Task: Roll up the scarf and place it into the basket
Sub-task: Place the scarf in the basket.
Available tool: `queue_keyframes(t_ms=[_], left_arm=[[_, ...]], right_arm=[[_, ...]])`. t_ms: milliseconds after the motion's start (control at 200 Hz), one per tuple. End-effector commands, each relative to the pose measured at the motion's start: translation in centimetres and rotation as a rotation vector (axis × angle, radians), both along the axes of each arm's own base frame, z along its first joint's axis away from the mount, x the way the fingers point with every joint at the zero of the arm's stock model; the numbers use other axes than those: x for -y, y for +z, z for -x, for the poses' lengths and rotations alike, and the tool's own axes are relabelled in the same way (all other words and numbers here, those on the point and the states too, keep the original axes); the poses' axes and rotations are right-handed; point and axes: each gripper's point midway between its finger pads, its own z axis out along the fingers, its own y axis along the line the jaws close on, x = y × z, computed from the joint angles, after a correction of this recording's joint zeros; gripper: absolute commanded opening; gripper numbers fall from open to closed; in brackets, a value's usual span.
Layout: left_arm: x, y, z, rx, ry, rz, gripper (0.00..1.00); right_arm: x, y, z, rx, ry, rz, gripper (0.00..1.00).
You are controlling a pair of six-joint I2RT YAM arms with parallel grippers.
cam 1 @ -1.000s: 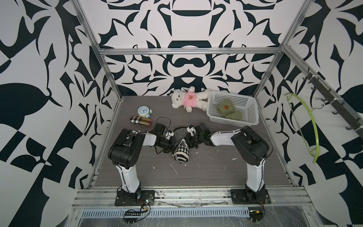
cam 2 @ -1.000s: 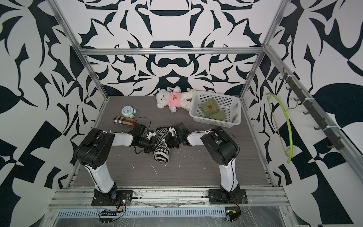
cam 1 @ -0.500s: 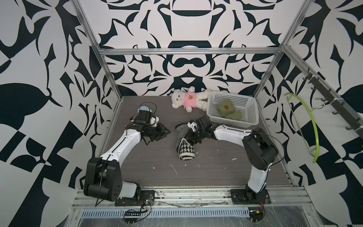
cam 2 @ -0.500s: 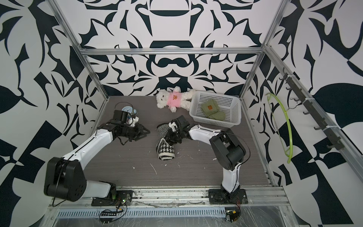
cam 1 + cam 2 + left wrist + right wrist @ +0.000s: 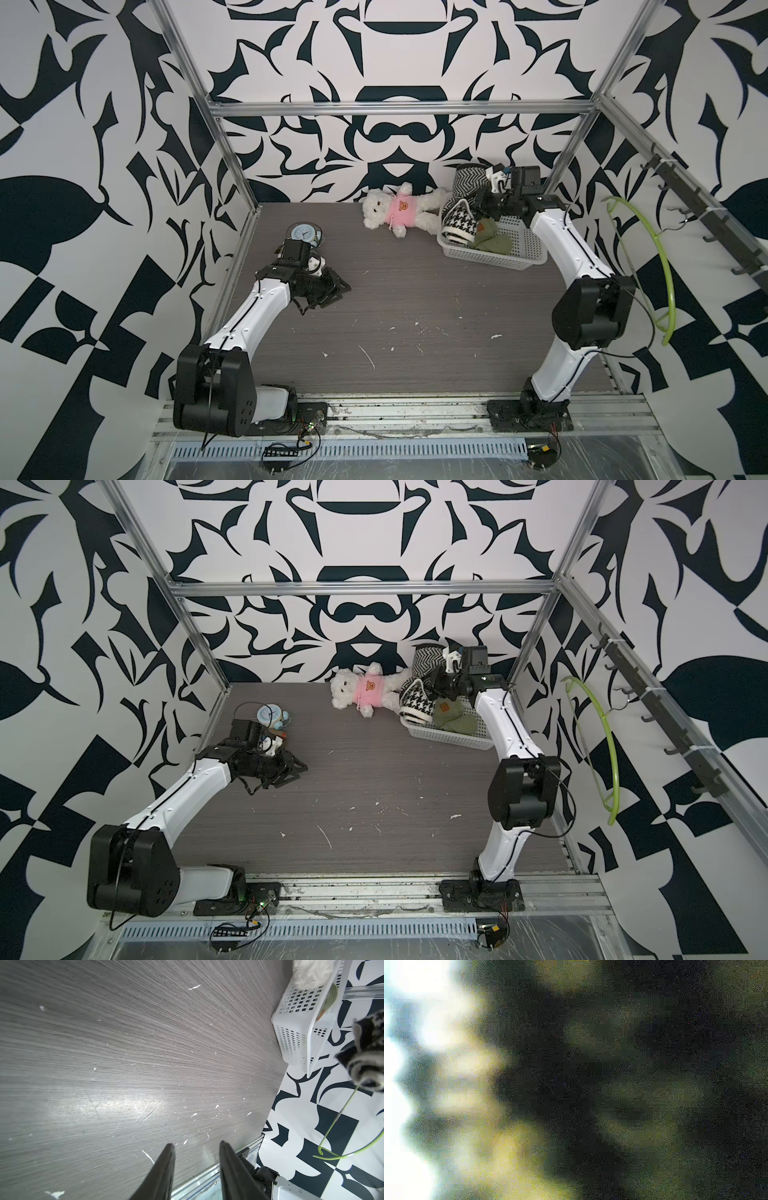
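Top views are showing a grey wood-grain tabletop (image 5: 415,299) flecked with white scuffs, boxed in by black-and-white patterned walls (image 5: 395,54) and an aluminium frame (image 5: 399,109). At the back right corner the right gripper (image 5: 482,205) is clamping the scarf (image 5: 459,220), jaws buried in fabric. It is holding the scarf over the basket (image 5: 515,255), lower end not yet inside beside olive cloth (image 5: 494,243). Low over the tabletop the left gripper (image 5: 196,1145) is hovering, fingers apart, nothing between. Teddy bear (image 5: 399,210) is lying just beside the basket; green hanger (image 5: 663,266) is hanging on the right wall. Right wrist view is showing only blur.
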Motion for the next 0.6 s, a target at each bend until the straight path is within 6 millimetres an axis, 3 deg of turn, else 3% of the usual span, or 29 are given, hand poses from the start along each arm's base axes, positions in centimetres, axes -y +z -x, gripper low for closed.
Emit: queue_keyframes(t_ms=[0, 155, 310, 490, 595], left_arm=[[0.1, -0.8, 0.2, -0.013, -0.019, 0.005, 0.4], [0.3, -1.5, 0.1, -0.025, -0.02, 0.016, 0.4], [0.3, -2.0, 0.1, -0.037, -0.021, 0.013, 0.4], [0.3, -2.3, 0.0, -0.045, -0.022, 0.014, 0.4], [0.5, -2.4, -0.3, -0.046, -0.021, 0.022, 0.4]], right_arm=[[0.4, 1.4, -2.0, 0.062, 0.028, -0.019, 0.0], [0.3, 1.1, -5.0, 0.097, 0.068, -0.05, 0.0], [1.6, 1.7, -5.6, 0.149, 0.029, -0.037, 0.0], [8.1, 3.0, -4.6, 0.16, -0.09, -0.04, 0.0], [12.5, 1.6, -3.1, 0.082, -0.165, 0.02, 0.0]])
